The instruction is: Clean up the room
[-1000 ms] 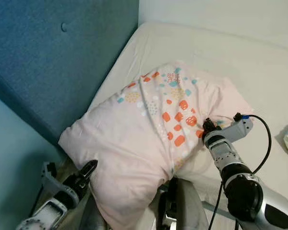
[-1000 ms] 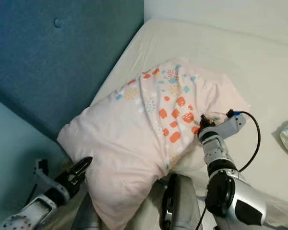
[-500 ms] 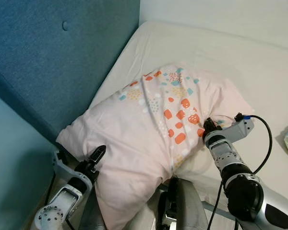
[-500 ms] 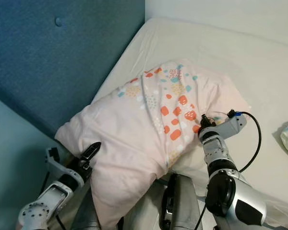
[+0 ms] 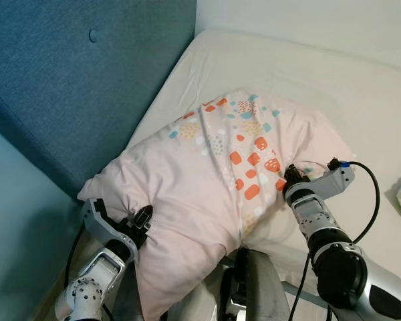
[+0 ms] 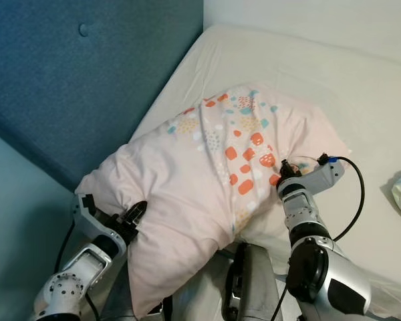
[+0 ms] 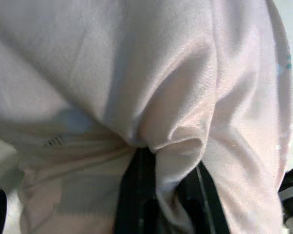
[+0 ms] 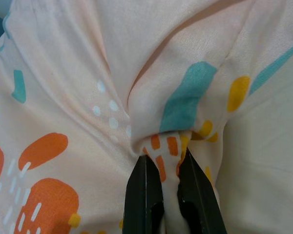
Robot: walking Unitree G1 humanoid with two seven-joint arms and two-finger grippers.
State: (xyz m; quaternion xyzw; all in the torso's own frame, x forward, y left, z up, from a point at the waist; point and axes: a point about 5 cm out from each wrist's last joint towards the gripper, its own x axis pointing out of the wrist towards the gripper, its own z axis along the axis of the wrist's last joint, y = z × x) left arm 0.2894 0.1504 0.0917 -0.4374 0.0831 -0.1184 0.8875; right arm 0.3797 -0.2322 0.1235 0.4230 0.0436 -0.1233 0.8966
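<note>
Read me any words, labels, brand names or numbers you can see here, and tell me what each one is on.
There is no text that can be read in these pictures.
The pillow carries only a pattern of orange, teal and yellow shapes and white dots, no letters.
In the left wrist view a faint dark mark shows on the fabric, too small and blurred to read.
The blue headboard, the bed sheet, the left gripper and the right gripper show no labels.

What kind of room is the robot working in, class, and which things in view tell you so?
Most likely a bedroom: a cream-sheeted mattress, a blue padded headboard with a button, and a pink pillow with orange and teal patterns, which the left gripper and right gripper both pinch.
</note>
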